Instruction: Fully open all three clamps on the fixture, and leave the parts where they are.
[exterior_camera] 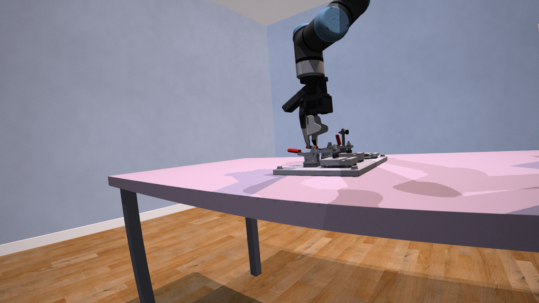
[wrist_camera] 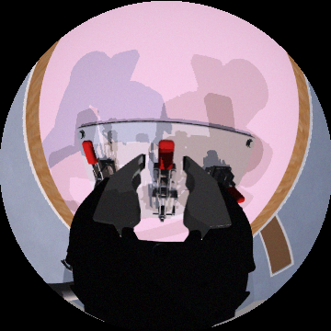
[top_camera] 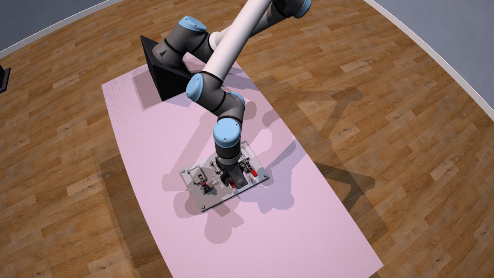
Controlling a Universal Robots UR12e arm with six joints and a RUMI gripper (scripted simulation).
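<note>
Clamps: you are seeing three
Red handles: you are counting three, one showing on each clamp
Base plate: you are looking at one
Corner bolts: four are showing for you from above
Gripper: you are working with one
Table: you are viewing one
Table legs: two are showing in your exterior view

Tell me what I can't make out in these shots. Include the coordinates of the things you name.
- Top: the middle clamp's (wrist_camera: 164, 184) body, mostly behind the claw (wrist_camera: 165, 158).
- Wrist: the right-hand clamp's (wrist_camera: 222, 176) lower body, cut off by the claw.
- Exterior: whether the claw's tips touch the middle handle (wrist_camera: 165, 154); too small.
</note>
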